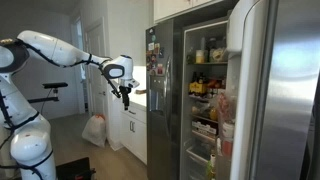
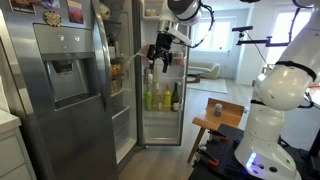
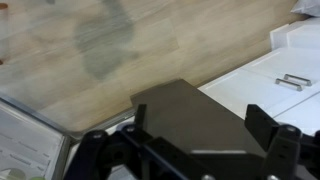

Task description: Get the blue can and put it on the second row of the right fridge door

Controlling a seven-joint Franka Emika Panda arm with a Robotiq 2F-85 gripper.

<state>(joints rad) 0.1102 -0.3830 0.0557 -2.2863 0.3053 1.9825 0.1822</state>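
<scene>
end effector hangs in the air in front of the dark door with the papers, well apart from the right fridge door. that door stands open: steel face toward the camera, white lining and shelves of colourful items on the inner side. arm reaches across roughly level from the white base, end effector pointing down

in an exterior view the end effector overlaps the upper part of an open white-lined compartment, with a row of bottles upright on a shelf below it. can't tell from this angle how far in front of it the end effector is. steel door with dispenser fills the left of that view

wrist view: end effector with fingers spread wide, empty. beyond it a dark grey slab, wood-look floor, and white cabinets with a bar handle at the right edge

blue can: can't pick it out in any view, too small or hidden, so no read on its long axis or which way it points. something dark sits on the small wooden bench beside the robot base, too blurred to identify

white bag lies on the floor by the white cabinets
</scene>
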